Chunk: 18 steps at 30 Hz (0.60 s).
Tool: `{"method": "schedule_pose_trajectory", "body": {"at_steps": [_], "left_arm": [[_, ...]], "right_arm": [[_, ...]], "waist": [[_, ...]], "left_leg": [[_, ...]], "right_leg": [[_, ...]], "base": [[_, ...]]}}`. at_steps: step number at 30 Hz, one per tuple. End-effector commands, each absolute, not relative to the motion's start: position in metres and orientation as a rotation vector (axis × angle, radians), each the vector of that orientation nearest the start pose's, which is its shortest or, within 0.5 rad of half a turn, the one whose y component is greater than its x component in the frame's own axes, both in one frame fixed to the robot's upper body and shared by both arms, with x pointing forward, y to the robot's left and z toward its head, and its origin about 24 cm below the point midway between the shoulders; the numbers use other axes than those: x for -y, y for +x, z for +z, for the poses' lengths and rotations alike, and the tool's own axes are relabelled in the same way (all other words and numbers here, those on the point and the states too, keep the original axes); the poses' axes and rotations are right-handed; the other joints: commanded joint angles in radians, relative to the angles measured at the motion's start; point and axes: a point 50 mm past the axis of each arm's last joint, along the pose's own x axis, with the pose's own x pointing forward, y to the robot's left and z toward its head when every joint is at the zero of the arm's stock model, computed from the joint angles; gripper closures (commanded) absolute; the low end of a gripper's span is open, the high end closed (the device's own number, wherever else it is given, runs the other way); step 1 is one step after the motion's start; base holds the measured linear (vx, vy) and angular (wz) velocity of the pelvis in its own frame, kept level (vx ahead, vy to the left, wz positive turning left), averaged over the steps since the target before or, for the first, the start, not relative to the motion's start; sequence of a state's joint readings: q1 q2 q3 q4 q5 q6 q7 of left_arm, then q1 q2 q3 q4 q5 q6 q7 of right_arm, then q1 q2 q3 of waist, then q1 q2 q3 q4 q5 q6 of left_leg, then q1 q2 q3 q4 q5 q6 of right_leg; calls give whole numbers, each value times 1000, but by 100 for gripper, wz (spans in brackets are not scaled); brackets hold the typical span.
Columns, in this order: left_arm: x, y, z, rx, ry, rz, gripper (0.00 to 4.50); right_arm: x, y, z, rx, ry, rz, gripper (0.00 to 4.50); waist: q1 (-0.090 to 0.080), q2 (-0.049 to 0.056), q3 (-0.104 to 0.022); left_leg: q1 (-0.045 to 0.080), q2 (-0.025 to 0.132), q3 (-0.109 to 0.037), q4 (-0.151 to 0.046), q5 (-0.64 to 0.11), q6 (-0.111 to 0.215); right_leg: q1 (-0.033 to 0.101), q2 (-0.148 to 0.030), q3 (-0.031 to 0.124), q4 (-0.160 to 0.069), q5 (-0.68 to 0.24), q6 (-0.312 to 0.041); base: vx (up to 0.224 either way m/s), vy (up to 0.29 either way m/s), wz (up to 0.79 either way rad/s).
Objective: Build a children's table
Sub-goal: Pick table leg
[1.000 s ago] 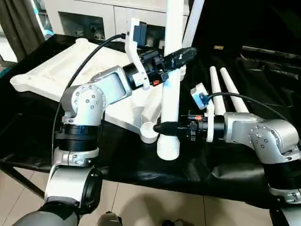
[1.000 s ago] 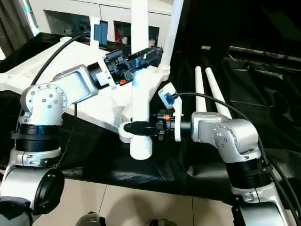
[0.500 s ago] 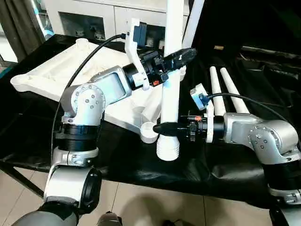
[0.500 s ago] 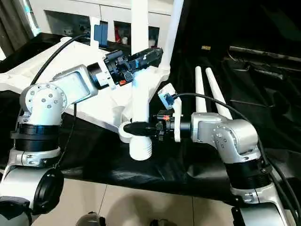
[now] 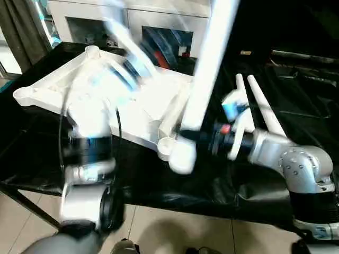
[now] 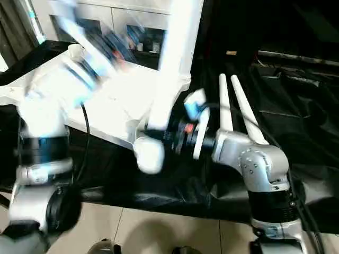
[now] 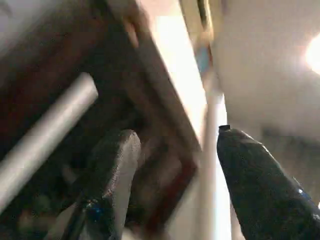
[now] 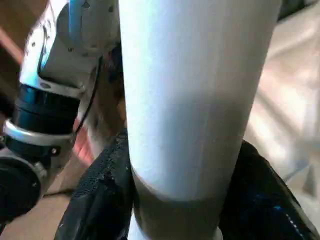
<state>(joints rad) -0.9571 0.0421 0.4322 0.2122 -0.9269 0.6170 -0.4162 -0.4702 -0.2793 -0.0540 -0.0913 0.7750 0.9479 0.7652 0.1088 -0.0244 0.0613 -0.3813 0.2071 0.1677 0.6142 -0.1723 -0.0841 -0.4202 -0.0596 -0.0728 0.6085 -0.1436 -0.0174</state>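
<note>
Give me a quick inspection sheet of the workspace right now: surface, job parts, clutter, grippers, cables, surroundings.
Surface: black cloth over the bench.
Job's things: white tabletop lying underside up; one leg held tilted near a corner socket; two spare legs lying side by side.
Clutter: nothing seen.
Grippers: right gripper shut on the leg; left gripper open, holding nothing.
Cables: black cable along the left arm.
Surroundings: white cabinet behind; tiled floor below.

My forearms are silver metal with round screwed joints; black cables loop over them, and my right gripper (image 8: 172, 200) has black textured fingers (image 8: 102, 195).
</note>
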Motion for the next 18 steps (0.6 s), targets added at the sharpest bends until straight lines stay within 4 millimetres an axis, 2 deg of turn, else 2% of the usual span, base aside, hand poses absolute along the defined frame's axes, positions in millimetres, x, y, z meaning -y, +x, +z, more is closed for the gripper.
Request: {"method": "schedule_pose_trajectory", "body": {"at_steps": [1,2,3,4,5,6,7,8,9,10,12,13,14,15,16,18], "left_arm": [[-130,357,266,370,-908,-834,163],[-136,358,258,327,-685,-805,163],[-135,357,248,280,-479,-803,163],[-135,357,247,275,-454,-803,163],[-135,357,247,275,-454,-803,163],[-132,355,220,151,-98,-835,163],[-133,353,202,70,68,-862,163],[-135,352,191,17,163,-880,163],[-138,347,171,-75,314,-950,163],[-140,345,166,-99,347,-976,163],[-145,336,149,-200,475,-1075,163],[-147,334,144,-229,516,-1096,163],[-159,329,127,-369,673,-1142,163],[-159,329,127,-369,673,-1142,163],[-170,328,117,-461,776,-1151,163],[-174,333,114,-489,839,-1124,163]], "right_arm": [[121,293,150,-206,465,1112,262],[127,301,148,-181,436,993,262],[130,305,146,-174,415,930,262],[130,305,146,-174,413,923,262],[130,305,146,-174,413,923,262],[137,312,142,-162,365,809,262],[140,316,140,-151,332,740,262],[143,318,140,-142,311,697,262],[145,320,138,-137,289,648,262],[146,320,137,-136,281,638,262],[147,321,135,-137,252,608,262],[146,321,134,-139,248,608,262],[145,320,132,-145,240,610,262],[145,320,132,-145,240,610,262],[144,320,131,-149,242,616,262],[142,319,130,-151,233,619,262]], "waist": [[1,8,-77],[-1,8,-76],[-7,13,-77],[-9,10,-75],[-11,15,-77],[-8,7,-79],[-12,16,-77],[-10,13,-77],[-11,10,-79],[-10,12,-80],[-15,15,-84],[-17,9,-83],[-18,12,-82],[-24,13,-80],[-27,11,-79],[-27,11,-76]], "left_leg": [[15,2,-5,-67,-226,-15],[15,2,-5,-68,-228,-16],[19,5,-10,-75,-223,-29],[20,7,-9,-77,-224,-30],[21,6,-7,-75,-221,-39],[24,10,-10,-77,-218,-37],[23,13,-10,-82,-222,-41],[27,16,-11,-85,-221,-48],[23,16,-10,-86,-206,-56],[22,15,-10,-86,-194,-56],[18,16,-6,-84,-151,-62],[18,15,-3,-84,-146,-60],[19,15,-4,-85,-150,-58],[18,13,-1,-85,-161,-54],[19,12,1,-85,-164,-53],[18,11,1,-86,-173,-51]], "right_leg": [[57,-60,26,-99,-435,-57],[58,-58,26,-99,-445,-50],[50,-60,28,-100,-489,-4],[49,-59,29,-106,-500,9],[50,-61,31,-101,-489,3],[48,-63,31,-104,-483,7],[44,-62,35,-96,-476,7],[40,-64,37,-95,-461,3],[46,-66,40,-85,-429,-13],[48,-67,41,-84,-411,-20],[53,-66,45,-66,-289,-70],[54,-66,46,-66,-269,-81],[56,-65,47,-62,-245,-102],[57,-64,49,-60,-242,-107],[57,-64,50,-61,-242,-110],[59,-66,51,-67,-275,-103]], "base": [[0,0,0],[0,0,0],[0,0,0],[0,0,0],[0,0,0],[0,0,0],[0,0,0],[0,0,0],[0,0,0],[0,0,0],[0,0,0],[0,0,0],[0,0,0],[0,0,0],[0,0,0],[0,0,0]]}}
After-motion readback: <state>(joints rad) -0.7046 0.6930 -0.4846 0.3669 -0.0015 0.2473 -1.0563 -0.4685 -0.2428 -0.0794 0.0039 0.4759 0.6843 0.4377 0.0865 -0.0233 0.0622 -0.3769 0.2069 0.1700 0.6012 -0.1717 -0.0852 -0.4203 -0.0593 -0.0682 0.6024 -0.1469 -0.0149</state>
